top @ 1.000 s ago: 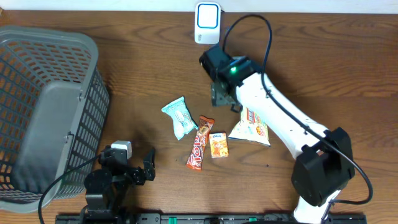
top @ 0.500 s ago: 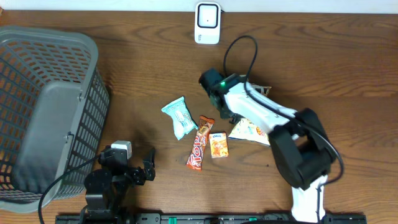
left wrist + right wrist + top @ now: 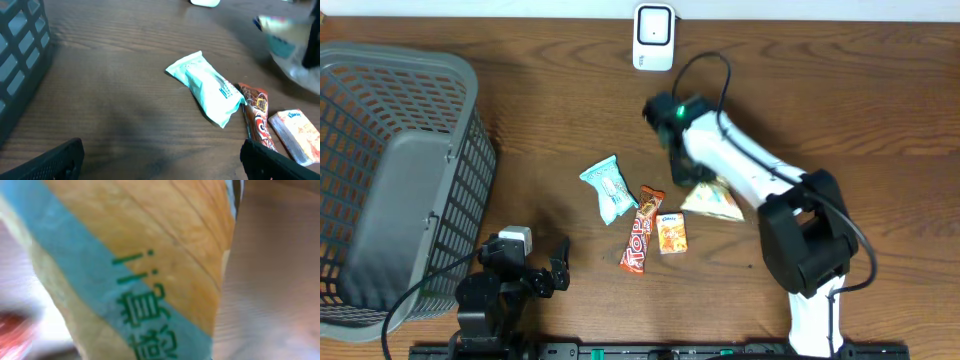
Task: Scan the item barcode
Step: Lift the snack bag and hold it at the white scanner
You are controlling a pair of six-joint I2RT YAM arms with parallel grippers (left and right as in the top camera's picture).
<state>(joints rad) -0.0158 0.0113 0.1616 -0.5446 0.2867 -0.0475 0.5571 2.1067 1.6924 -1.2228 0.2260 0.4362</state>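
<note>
Flanking the left edge, a grey basket (image 3: pixel 410 70) - beside it the left gripper (image 3: pixel 558 270), jaws apart. Teal packet (image 3: pixel 608 188), red bar (image 3: pixel 641 230) and orange pack (image 3: pixel 671 232) lie mid-table - just right, the right gripper (image 3: pixel 688 175) clamps the snack bag (image 3: pixel 713 200), well apart from the white scanner (image 3: pixel 653 36).

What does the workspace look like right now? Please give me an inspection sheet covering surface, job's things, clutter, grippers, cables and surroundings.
Surface: brown wooden table, no spills seen.
Job's things: white scanner at the far edge; cream snack bag near the middle, gripped at one end.
Clutter: teal packet, red bar and orange packet lying close together; grey basket at the left.
Grippers: right gripper shut on the cream snack bag; left gripper open, holding nothing, near the front edge.
Cables: black cable loops above the right arm; a second cable runs to the left arm.
Surroundings: pale strip beyond the far edge; nothing else seen.
</note>
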